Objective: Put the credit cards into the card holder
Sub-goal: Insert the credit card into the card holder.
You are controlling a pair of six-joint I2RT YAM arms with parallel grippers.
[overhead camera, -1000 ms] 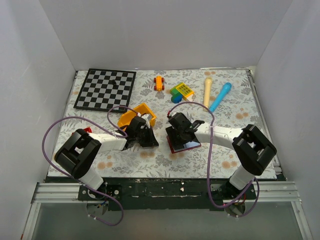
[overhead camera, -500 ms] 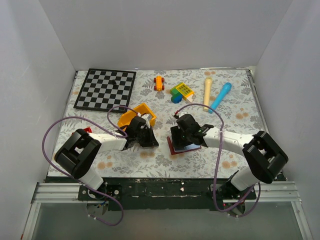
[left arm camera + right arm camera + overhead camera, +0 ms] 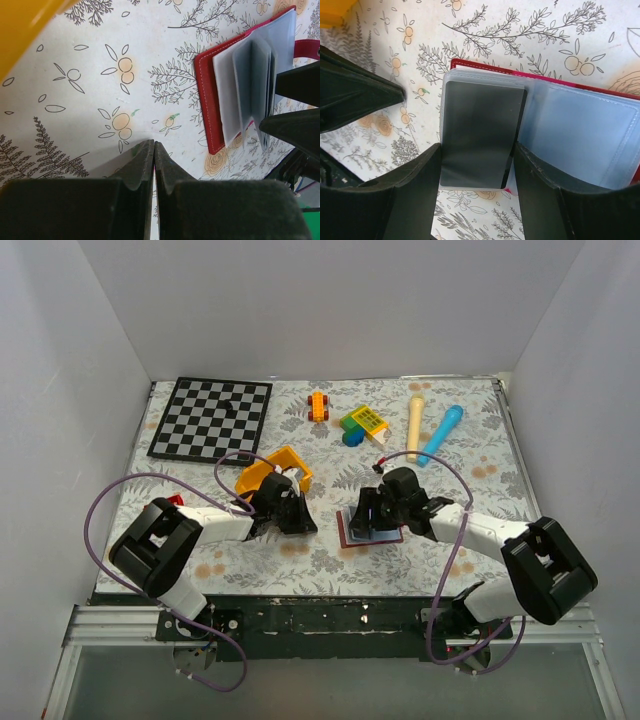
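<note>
Overhead, card holder: The maroon card holder (image 3: 348, 538) lies open on the flowered table (image 3: 320, 562), near the front edge and right of centre. The right gripper (image 3: 372, 520) covers most of it.
Overhead, left arm: The left gripper (image 3: 297, 520) sits low just beside the holder on its left, in front of the yellow bin (image 3: 275, 465). No spare cards can be made out from here.
Left wrist, fingers: Pressed together with nothing between them, tips down at the tablecloth.
Left wrist, holder: The red cover lies flat and its pale clear pockets (image 3: 250, 70) fan upward like pages. The other arm's dark fingers crowd them from the side.
Right wrist, card: One black credit card (image 3: 482, 115) lies over the left-hand stack of pockets, its far end near the holder's red edge.
Right wrist, fingers: The right fingers (image 3: 410, 200) flank the card and appear clamped on its two long edges. Whether it already sits partly inside a sleeve cannot be told.
Handling, card: Judged light, thin, stiff and smooth, so likely to skate out of a loose pinch. It is best held by the long edges toward the rear, leaving the leading end free to enter a slot.
Handling, holder: Judged light and floppy. The soft pockets may buckle, or the whole case may slide, when pushed, so the left gripper could usefully pin the cover.
</note>
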